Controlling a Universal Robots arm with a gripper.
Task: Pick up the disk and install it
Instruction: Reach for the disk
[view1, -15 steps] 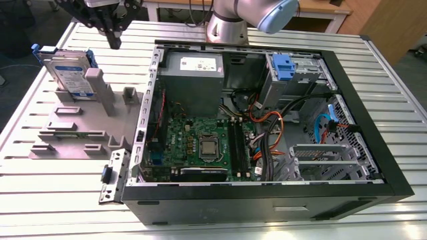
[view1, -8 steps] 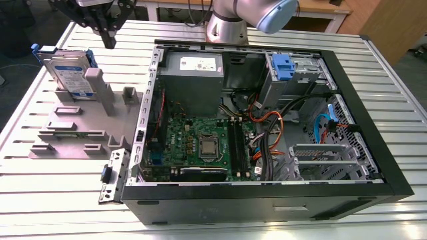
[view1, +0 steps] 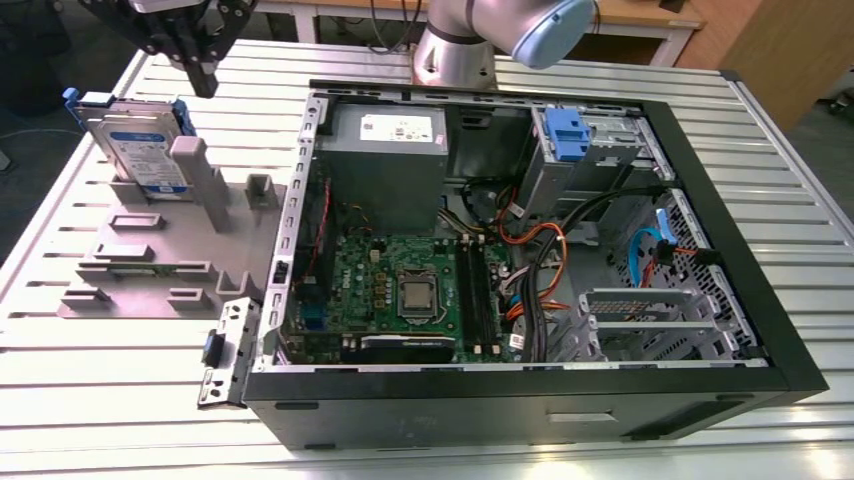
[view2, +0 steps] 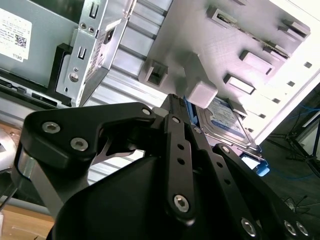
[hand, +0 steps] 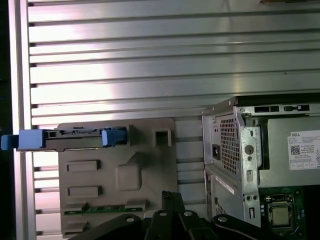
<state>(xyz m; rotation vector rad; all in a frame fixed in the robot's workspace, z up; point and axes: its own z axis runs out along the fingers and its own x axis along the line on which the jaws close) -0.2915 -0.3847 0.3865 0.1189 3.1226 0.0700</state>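
The disk (view1: 138, 143), a silver drive with a white-and-blue label in a blue frame, stands on edge in a slot of the grey holder block (view1: 147, 250), at the exterior view's left. My gripper (view1: 203, 86) hangs above the holder, just past the disk's top corner and apart from it, fingers drawn together on nothing. In the first wrist view the disk (hand: 65, 139) appears edge-on with blue ends, and the gripper (hand: 170, 196) lies off to one side of it. In the second wrist view the gripper (view2: 175, 100) points toward the disk (view2: 225, 120).
An open computer case (view1: 300, 180) lies on the slatted metal table (view1: 120, 400). Inside are a grey power supply box (view1: 387, 140) with a white sticker, a drive bay with a small blue latch (view1: 567, 135), a motherboard (view1: 400, 280) and loose cables (view1: 561, 250).
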